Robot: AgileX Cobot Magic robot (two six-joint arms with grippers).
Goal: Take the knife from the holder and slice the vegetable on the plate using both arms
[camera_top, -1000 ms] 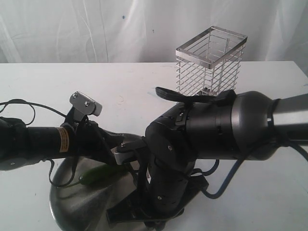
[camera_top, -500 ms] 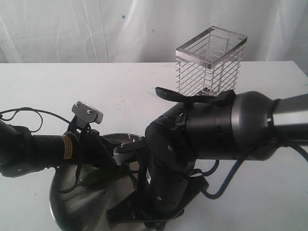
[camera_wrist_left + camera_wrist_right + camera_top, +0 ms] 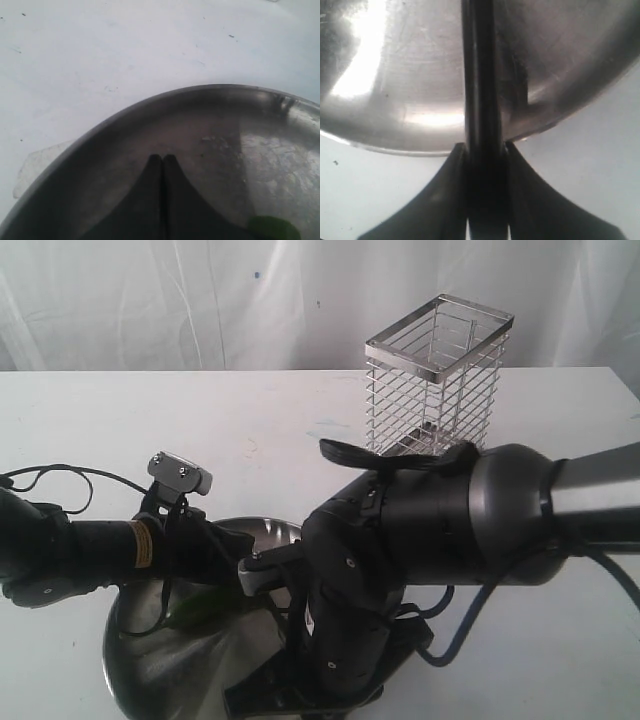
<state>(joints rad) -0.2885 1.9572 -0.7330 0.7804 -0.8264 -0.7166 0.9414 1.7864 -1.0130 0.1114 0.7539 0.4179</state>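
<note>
In the left wrist view my left gripper (image 3: pixel 162 158) is shut with nothing between its fingers, tips low over the inside of the steel plate (image 3: pixel 125 107). Beside its fingers shows a bit of the green chili (image 3: pixel 273 228). In the right wrist view my right gripper (image 3: pixel 484 146) is shut on the knife (image 3: pixel 479 75). The knife's dark length reaches out over the plate (image 3: pixel 395 75). In the exterior view both arms crowd over the plate (image 3: pixel 125 670) and the right gripper is hidden. Only a dim green patch of chili (image 3: pixel 192 613) shows under the left arm (image 3: pixel 100 545).
The chrome wire holder (image 3: pixel 437 370) stands at the back right on the white table (image 3: pixel 250 410), with no knife in it. The bulky right arm (image 3: pixel 430 525) blocks much of the plate's right side. A white backdrop hangs behind the table.
The left arm has dropped lower over the plate and now covers most of the chili. The right arm has sunk slightly.
</note>
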